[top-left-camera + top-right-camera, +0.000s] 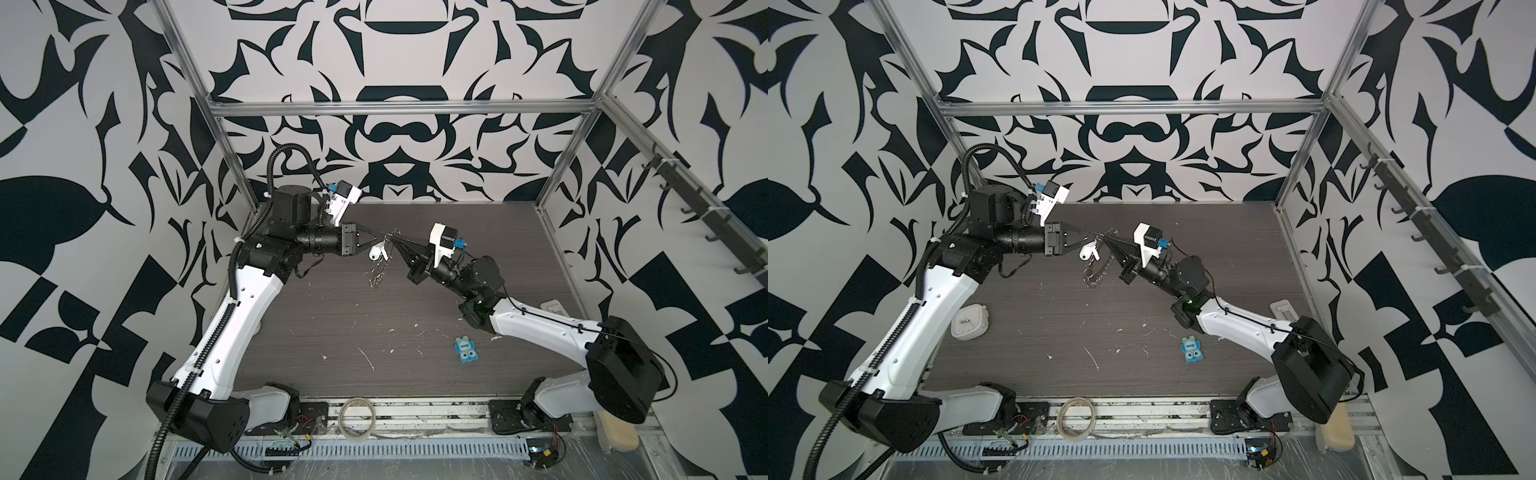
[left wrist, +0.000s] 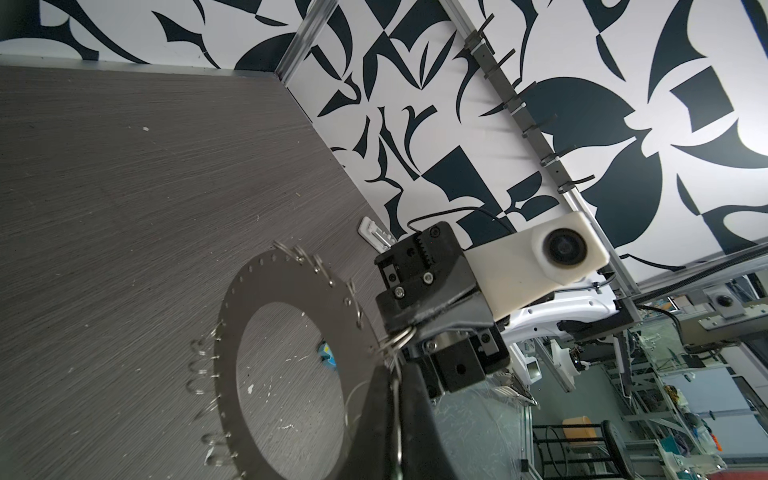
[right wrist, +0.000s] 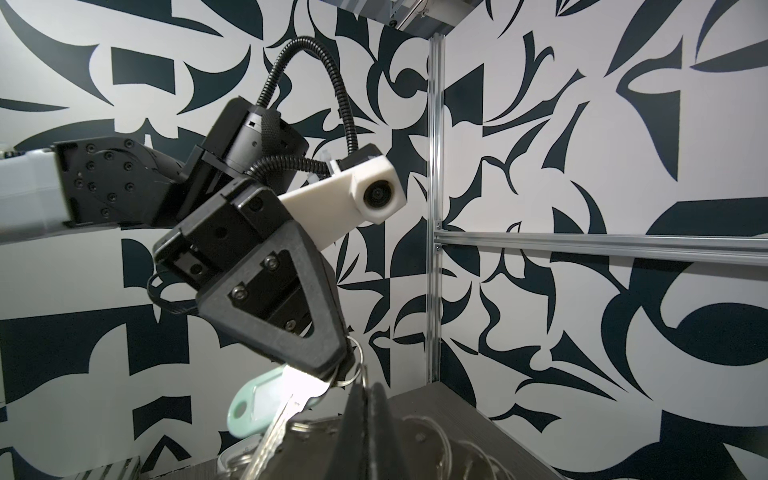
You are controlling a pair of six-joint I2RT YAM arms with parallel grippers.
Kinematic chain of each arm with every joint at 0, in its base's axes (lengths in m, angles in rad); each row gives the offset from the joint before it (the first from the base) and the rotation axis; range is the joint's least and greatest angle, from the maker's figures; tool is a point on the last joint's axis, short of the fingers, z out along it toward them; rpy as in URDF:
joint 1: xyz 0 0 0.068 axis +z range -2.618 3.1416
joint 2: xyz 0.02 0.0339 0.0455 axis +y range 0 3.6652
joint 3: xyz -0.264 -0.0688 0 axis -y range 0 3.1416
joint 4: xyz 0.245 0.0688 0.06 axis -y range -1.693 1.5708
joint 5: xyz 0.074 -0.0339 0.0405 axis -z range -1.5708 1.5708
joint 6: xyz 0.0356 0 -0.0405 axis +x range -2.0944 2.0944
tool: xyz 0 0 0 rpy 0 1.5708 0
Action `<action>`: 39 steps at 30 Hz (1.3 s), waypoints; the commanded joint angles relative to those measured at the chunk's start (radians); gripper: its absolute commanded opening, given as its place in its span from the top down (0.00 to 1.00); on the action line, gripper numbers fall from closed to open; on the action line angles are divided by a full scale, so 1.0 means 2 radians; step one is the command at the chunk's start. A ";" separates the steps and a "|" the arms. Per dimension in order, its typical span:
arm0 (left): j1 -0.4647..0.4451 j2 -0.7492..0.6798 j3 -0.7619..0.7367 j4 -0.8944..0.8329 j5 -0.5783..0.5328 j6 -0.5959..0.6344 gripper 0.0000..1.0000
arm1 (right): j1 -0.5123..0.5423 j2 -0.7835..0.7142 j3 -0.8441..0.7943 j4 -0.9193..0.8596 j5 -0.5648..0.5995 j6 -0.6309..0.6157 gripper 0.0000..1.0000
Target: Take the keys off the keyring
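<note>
Right wrist: keys (image 3: 291, 399) dangle from left pincer (image 3: 338, 370), beside keyring (image 3: 409, 434).

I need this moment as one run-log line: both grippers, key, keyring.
left gripper: shut on small ring of key | right gripper: shut at keyring rim | key, fob: hanging, not yet off | keyring: held above table

Keys (image 3: 249, 405): silver key and pale oblong fob, being suspended from a ring at the disc's edge.
Keyring (image 2: 286, 286): flat grey holed disc, being fringed with split rings and held aloft, steeply tilted.
</note>
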 commanded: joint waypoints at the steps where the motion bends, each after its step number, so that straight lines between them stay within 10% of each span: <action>1: 0.008 0.008 -0.016 0.018 0.008 -0.012 1.00 | -0.010 -0.017 0.011 0.060 0.021 0.009 1.00; 23: 0.008 0.055 0.030 -0.059 0.026 -0.002 1.00 | -0.011 -0.026 0.021 0.024 -0.001 -0.021 1.00; 39: 0.034 -0.001 0.006 -0.039 -0.162 0.036 1.00 | -0.030 -0.084 -0.030 -0.053 0.029 -0.049 1.00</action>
